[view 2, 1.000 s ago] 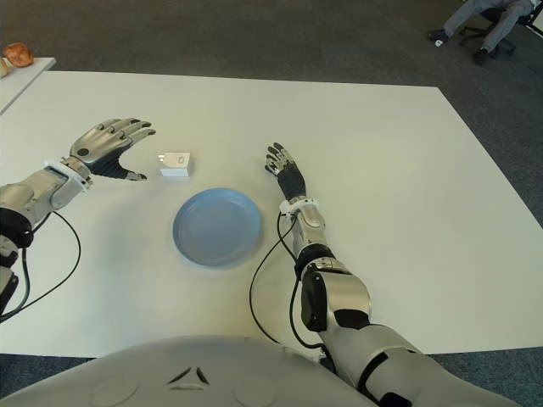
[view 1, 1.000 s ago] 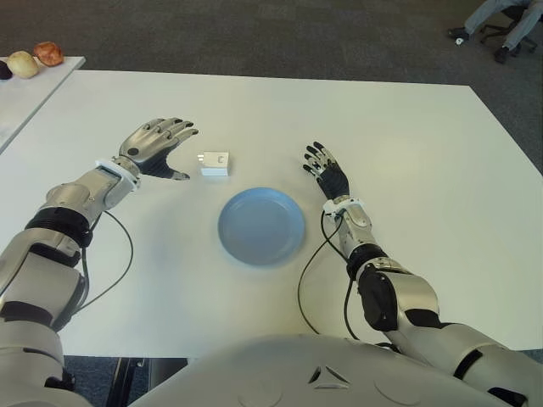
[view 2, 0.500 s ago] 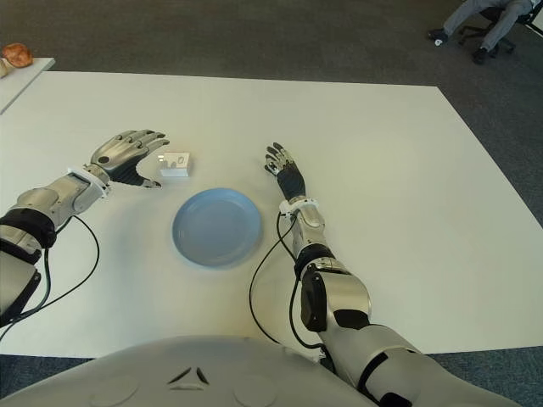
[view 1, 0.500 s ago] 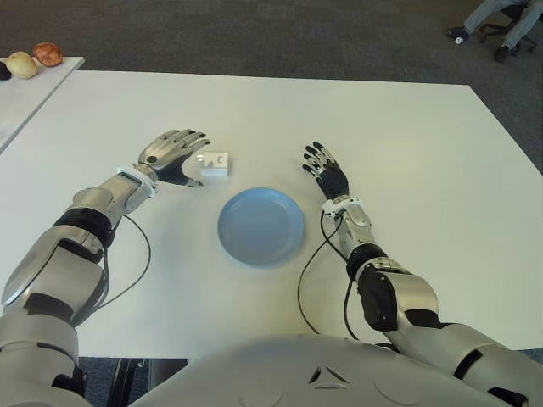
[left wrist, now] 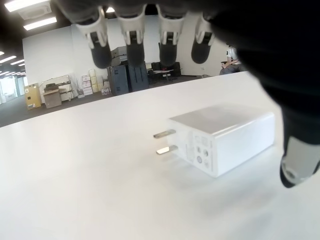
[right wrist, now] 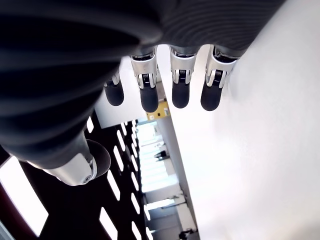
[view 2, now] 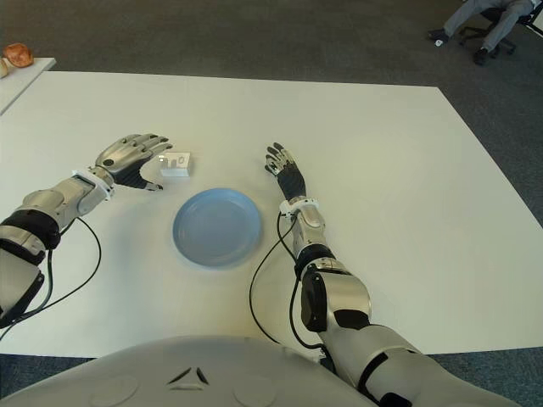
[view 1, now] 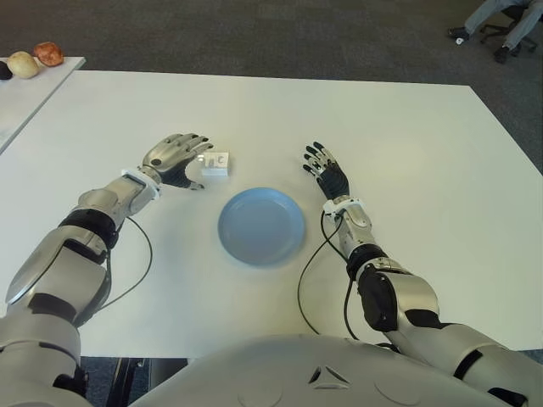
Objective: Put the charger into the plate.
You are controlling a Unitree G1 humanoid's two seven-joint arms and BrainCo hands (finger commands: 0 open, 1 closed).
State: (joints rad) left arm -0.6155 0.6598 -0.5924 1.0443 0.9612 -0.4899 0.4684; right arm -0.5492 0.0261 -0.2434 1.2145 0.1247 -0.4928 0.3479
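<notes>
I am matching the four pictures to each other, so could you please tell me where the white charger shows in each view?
Left eye view: the charger lies on the table, just beyond the blue plate, beside the left hand.
Right eye view: same spot, charger beyond the plate.
Left wrist view: charger centre-right, prongs showing, under the fingers.
Right wrist view: not in it.
Shared landmark: the left hand's fingers.

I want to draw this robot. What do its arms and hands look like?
Shiny silver arms with black joint bands. The left robot hand and right robot hand have silver fingers with black palms. A thin black cable loops from each forearm.
</notes>
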